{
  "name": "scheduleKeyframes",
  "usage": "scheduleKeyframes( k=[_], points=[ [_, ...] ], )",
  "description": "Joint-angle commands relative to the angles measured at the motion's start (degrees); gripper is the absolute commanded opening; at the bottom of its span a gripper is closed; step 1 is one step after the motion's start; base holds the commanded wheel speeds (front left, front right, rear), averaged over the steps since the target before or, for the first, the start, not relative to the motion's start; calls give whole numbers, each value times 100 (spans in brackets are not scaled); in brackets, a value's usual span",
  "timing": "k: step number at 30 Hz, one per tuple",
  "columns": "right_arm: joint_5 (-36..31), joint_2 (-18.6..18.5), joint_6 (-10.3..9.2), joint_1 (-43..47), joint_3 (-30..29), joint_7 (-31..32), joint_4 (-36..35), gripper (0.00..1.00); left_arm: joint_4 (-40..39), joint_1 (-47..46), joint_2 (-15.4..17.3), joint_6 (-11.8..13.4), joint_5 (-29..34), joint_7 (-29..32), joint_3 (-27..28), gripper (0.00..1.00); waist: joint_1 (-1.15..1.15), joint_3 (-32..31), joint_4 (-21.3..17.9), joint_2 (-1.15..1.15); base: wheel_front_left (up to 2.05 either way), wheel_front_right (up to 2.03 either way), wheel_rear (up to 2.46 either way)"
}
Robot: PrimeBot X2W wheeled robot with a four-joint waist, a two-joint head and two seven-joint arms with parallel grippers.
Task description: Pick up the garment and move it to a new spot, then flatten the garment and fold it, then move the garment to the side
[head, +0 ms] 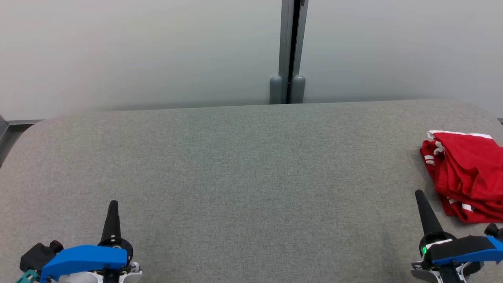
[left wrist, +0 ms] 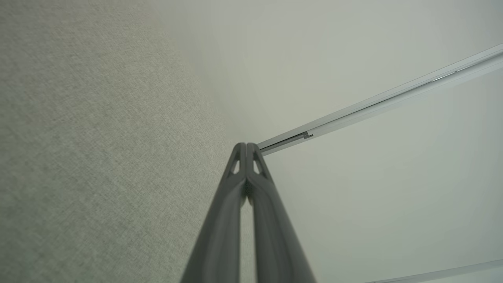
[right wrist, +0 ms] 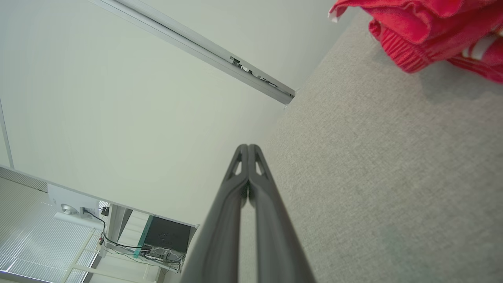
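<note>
The garment [head: 467, 173] is red with white stripes and lies folded at the far right edge of the grey felt table [head: 243, 169]. In the right wrist view the garment [right wrist: 428, 31] fills the top right corner. My right gripper [head: 419, 194] stands at the lower right, shut and empty, its tip just left of the garment and apart from it. At the lower left, my left gripper [head: 113, 204] is shut with nothing in it, far from the garment. In both wrist views the fingertips [left wrist: 246, 147] [right wrist: 248, 148] meet.
A pale wall with a grey vertical post [head: 289, 51] runs behind the table's far edge. The table's corners are rounded. In the right wrist view, a desk with cables [right wrist: 157, 243] shows off to the side.
</note>
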Motion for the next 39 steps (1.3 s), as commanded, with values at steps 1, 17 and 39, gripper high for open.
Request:
scheduleKeyframes(
  k=[1,17,39],
  points=[
    [196,11,2,-164,-19,35,-32,0,-91,-150,15,-36,-166,46,55,0,-1,1,1,0,0,0,0],
    [1044,41,2,-207,-38,155,7,0,-196,-189,-18,-44,-984,281,145,0,-1,9,7,0,0,0,0],
    [2085,75,2,-262,-59,299,63,0,-326,-248,-62,-57,-1980,553,279,0,-1,21,17,0,0,0,0]
  ],
)
